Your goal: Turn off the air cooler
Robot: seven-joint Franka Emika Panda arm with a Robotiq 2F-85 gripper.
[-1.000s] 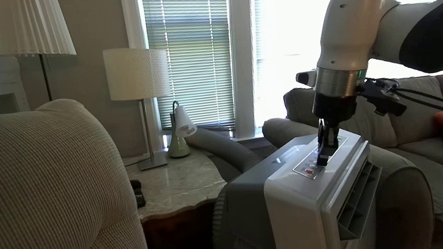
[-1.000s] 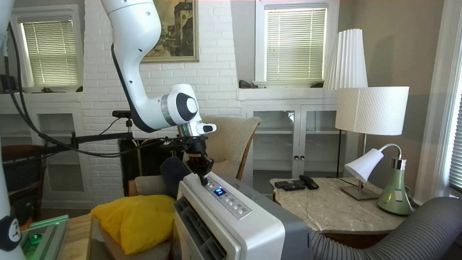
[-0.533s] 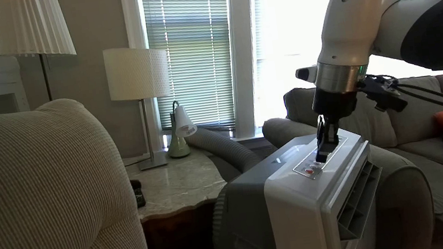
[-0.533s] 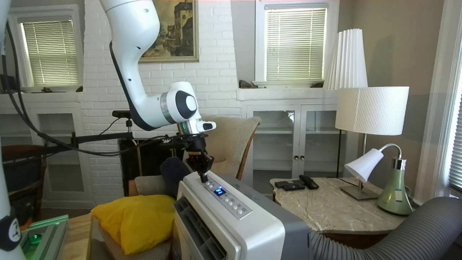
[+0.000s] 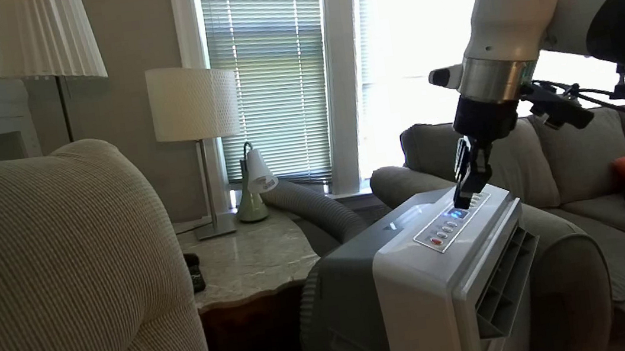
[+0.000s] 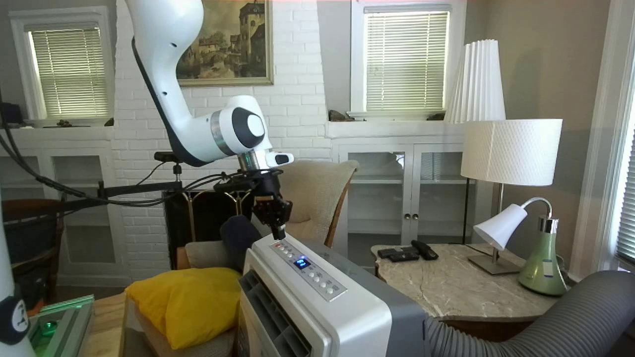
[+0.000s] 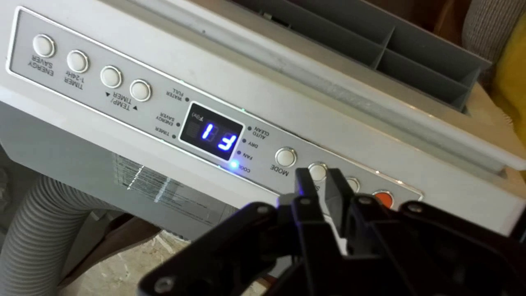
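The gripper (image 7: 319, 179) is hovering empty, fingers (image 7: 304, 183) narrowly parted; below, the air cooler (image 5: 421, 281) is standing, its red button (image 7: 384, 198), probably power, lying right of the fingers in the wrist view, along the long control panel (image 7: 265, 152)

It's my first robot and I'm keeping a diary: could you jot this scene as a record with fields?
Appliance: air cooler, white front, gray back
Power: apparently on; screen glowing blue
Mode: blue light lit beside COOL
Button: red button, partly hidden in wrist view
Arm's end: end effector above control panel, slightly open, holding nothing
Nearby: yellow cushion, green lamp
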